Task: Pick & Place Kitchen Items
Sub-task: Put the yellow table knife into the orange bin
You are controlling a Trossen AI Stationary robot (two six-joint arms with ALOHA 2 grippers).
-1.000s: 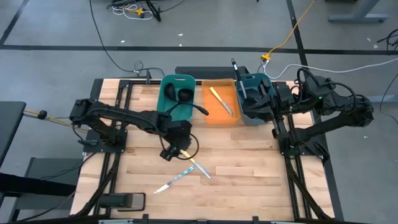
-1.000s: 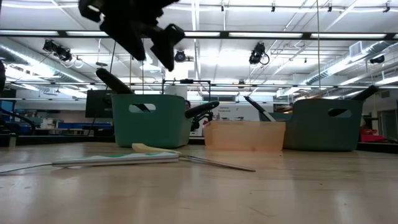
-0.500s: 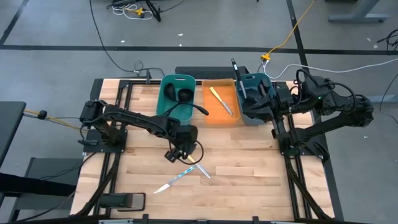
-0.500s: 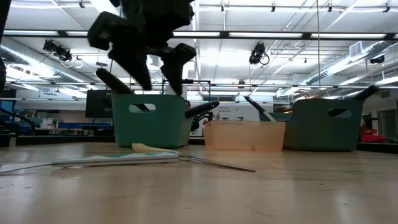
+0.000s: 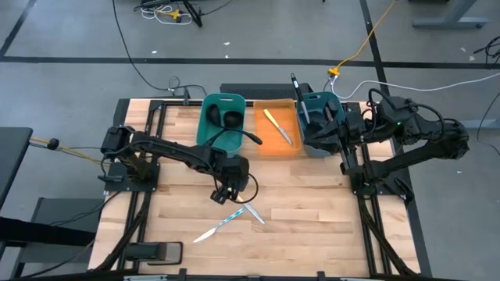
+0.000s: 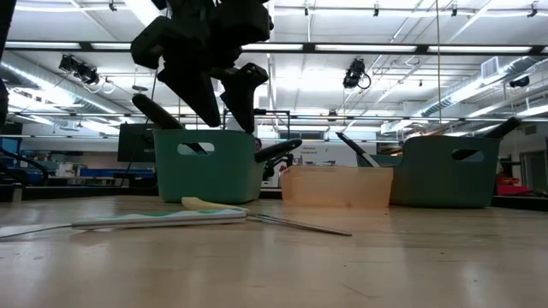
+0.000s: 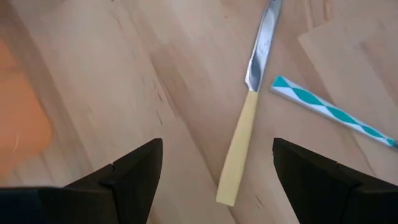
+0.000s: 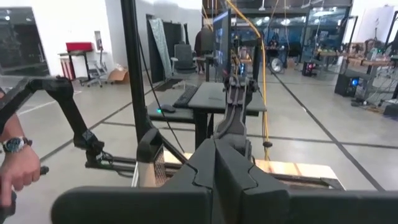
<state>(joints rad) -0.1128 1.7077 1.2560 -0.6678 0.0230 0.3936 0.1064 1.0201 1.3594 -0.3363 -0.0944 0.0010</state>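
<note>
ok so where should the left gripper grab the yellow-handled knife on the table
By the pale yellow handle, from straight above. The knife lies flat on the wood, and the left gripper hangs open over it, so closing across that thicker handle looks safer than the thin blade.

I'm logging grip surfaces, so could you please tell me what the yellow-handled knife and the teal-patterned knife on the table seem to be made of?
The yellow-handled knife: the blade looks like bare metal, grey with a bright sheen; the pale yellow handle looks like matte plastic, smooth and evenly coloured. The teal-patterned knife: glossy white with teal diamonds, probably printed plastic or a coated surface; the look alone leaves that open.
</note>
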